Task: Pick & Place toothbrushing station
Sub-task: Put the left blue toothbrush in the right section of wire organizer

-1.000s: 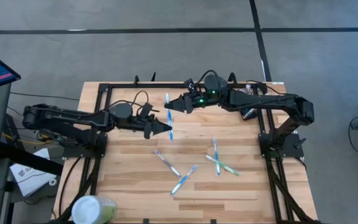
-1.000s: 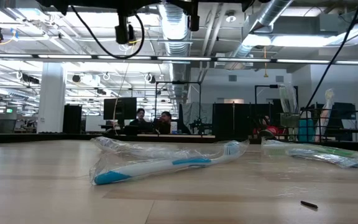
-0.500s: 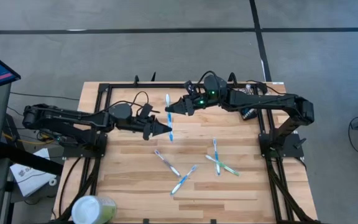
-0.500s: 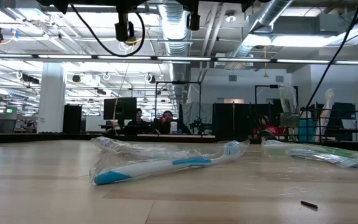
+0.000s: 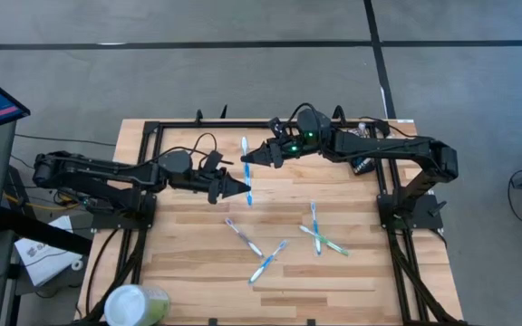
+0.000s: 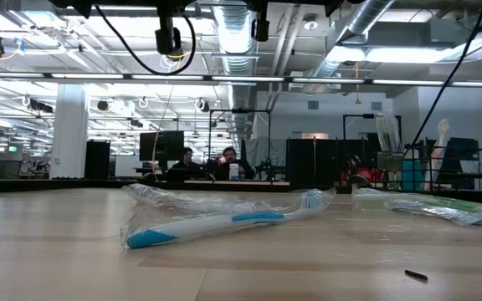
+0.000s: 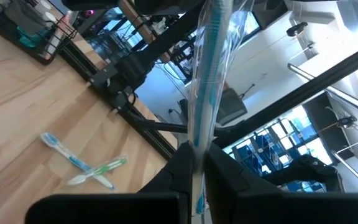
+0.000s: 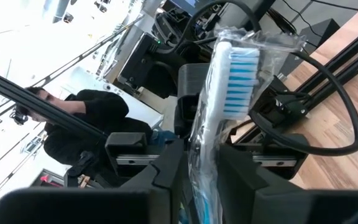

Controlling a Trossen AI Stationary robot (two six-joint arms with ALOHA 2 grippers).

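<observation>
A blue-and-white toothbrush in a clear wrapper [image 5: 246, 167] hangs above the table's middle, its bristle head [image 5: 244, 143] toward the far edge. My left gripper [image 5: 246, 190] is shut on its near part. My right gripper [image 5: 250, 159] reaches in from the right and is closing on it just behind the head. A small black holder [image 5: 362, 167] stands at the far right under the right arm and shows again in the left wrist view [image 7: 39, 34]. If it is the toothbrushing station, I cannot tell. My left gripper pinches the wrapped handle [image 7: 197, 146] between its two fingers, close to the handle's near end. The fingers come level from the table's left and lie across the brush. The brush is lifted clear of the table. My right gripper has the wrapped brush between its two fingers just below the bristle head [image 8: 207, 140]. It comes level from the table's right, across the brush. The wrapper [image 8: 257, 46] stands loose around the head beyond the fingers.
Several more wrapped toothbrushes lie on the wood nearer the front: one pair [image 5: 254, 249], a crossed pair [image 5: 320, 234]. One shows close in the low view [image 6: 224, 221]. A pale-green cup with a white lid [image 5: 134, 303] stands at the near left corner. A black frame edges the table.
My right gripper is closing: its fingers stood wide on either side of the brush a second ago and now stand closer to it. My left gripper and the brush have kept still.
</observation>
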